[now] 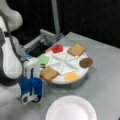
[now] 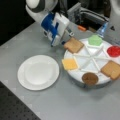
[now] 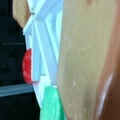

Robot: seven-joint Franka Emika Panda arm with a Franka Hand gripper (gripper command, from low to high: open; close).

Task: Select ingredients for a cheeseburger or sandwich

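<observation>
Tool at the near bread square on the sectioned tray's edge; it is open, not gripping. Bread fills the right half of the wrist view, judged close for pickup. Other ingredients sit untouched; plate bare.

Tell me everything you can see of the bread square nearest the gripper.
The bread square is a flat tan-brown toy toast slice with a darker crust edge. It lies flat on the outer edge of the white sectioned tray, overhanging the rim, between the lettuce and cheese compartments. The gripper sits right at its outer edge; actual contact is unclear. It fills about the right half of the wrist view.
</observation>
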